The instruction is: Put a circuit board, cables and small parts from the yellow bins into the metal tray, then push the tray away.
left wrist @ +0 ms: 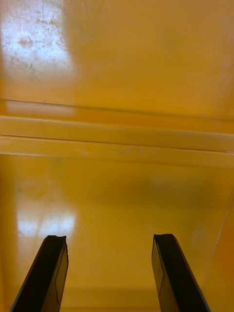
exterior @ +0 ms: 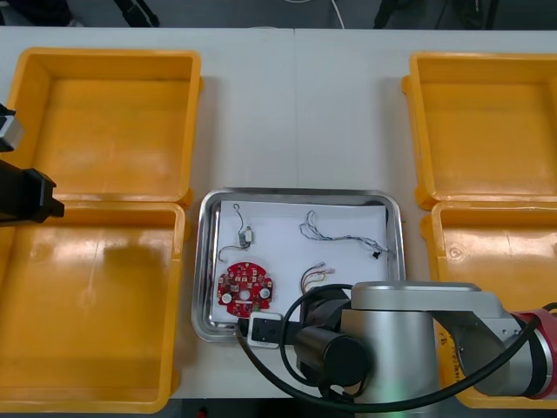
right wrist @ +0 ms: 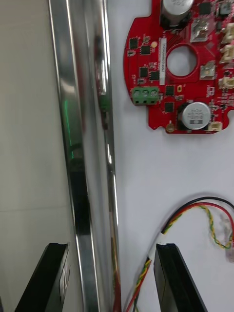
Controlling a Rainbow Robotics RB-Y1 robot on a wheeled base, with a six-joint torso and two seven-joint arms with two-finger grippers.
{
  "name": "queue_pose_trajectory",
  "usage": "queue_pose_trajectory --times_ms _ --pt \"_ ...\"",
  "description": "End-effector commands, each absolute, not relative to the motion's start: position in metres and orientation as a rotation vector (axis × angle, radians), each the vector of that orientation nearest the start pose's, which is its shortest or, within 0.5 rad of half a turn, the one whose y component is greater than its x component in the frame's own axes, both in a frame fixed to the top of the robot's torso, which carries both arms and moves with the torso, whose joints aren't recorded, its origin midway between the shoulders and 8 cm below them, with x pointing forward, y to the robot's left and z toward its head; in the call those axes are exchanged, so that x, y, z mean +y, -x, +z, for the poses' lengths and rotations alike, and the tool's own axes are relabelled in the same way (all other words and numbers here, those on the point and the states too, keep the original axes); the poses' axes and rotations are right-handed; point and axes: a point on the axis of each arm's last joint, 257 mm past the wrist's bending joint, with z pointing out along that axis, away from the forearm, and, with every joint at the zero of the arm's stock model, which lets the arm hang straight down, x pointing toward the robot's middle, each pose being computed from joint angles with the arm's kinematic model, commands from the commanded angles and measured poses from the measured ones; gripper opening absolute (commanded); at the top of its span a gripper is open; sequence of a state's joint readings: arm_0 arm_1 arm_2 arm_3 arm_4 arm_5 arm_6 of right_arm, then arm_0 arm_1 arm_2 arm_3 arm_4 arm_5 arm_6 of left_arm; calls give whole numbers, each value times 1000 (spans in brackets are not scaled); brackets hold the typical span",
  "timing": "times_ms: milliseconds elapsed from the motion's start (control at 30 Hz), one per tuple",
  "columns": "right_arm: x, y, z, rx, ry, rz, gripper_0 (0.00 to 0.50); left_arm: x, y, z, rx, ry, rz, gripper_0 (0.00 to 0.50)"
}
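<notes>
Light table [exterior: 348, 104] lies under it all, and the metal tray [exterior: 205, 261] sits in its middle.

The right gripper [right wrist: 109, 248] is at the tray's near edge, the side closest to the robot. Its two black fingers [right wrist: 178, 278] are spread wide. One is inside the tray and one is outside it, with the shiny rim between them. They pinch nothing.

I think the step now is to draw the right gripper back. To do it well, the gripper should be high enough for the inside finger to clear the rim. Then it should move straight back toward the robot, slow and even. A knock against the rim could make the tray turn. The inside finger is just beside the red and yellow cable [right wrist: 204, 214], so it should take care not to drag it.

The tray is white inside. The round red circuit board [exterior: 246, 290] lies near the tray's near left corner. It has a hole in the middle, a green block, black chips and silver cans. The twisted blue and white cable [exterior: 339, 231] lies toward the tray's far right. The black cable [exterior: 239, 228] lies at its far left. I cannot make out any small parts.

The yellow bins [exterior: 104, 61] on both sides of the tray look bare. The left gripper [left wrist: 107, 239] waits over the bins, well to the left of the tray. Its fingers are spread and hold nothing.
</notes>
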State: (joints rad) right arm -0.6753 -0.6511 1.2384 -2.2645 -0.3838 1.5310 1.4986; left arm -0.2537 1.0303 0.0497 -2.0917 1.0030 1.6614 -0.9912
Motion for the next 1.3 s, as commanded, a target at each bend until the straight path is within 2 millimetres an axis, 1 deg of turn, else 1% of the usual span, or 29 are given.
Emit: queue_pose_trajectory --times_ms 33,167,333,433,633,800,1267,1300 --pt "-20 -277 -321 1892 1919 -186 500 360 -409 -143 2633 23 12 500" --pt "-16 -272 -328 1894 1917 -185 500 360 -409 -143 2633 23 12 500" --pt "-12 -267 -331 1877 1922 -189 500 360 -409 -143 2633 23 12 500" --pt "-11 -268 -332 1856 1921 -214 500 360 -409 -143 2633 23 12 500" --pt "-14 -272 -339 1865 1921 -240 500 360 -409 -143 2633 23 12 500" --pt "-13 -274 -343 1863 1918 -260 500 360 -409 -143 2633 23 12 500" --pt "-5 -273 -341 1863 1902 -244 500 360 -409 -143 2633 23 12 500" --pt "-5 -273 -341 1865 1900 -242 467 360 -409 -143 2633 23 12 500"
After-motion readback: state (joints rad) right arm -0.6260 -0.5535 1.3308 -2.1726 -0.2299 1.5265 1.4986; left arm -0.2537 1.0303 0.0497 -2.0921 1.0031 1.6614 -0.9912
